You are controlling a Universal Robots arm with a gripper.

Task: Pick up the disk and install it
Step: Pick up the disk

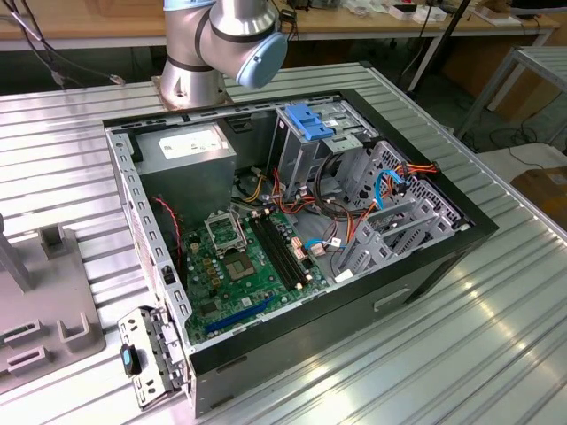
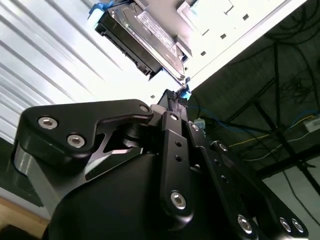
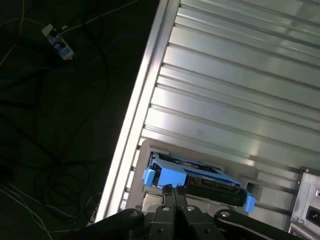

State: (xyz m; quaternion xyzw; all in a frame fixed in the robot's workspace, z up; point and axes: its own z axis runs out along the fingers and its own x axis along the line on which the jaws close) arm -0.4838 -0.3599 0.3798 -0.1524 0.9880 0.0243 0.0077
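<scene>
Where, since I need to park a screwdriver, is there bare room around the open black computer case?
Bare: the ribbed metal tabletop on the exterior view's right of the open black computer case, and the strip between it and the grey plastic fixture. Crowded: inside, tangled cables around the metal drive cage.

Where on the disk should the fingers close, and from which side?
Probably across its two broad faces, coming down onto the upturned narrow edge. The disk seems to stand on edge in a grey holder, its blue bracket framing that edge, ahead of the gripper.

Silver arm (image 1: 199,40), light-blue joint cap (image 1: 263,57); black gripper (image 2: 176,96), silver screws (image 2: 47,121).
</scene>
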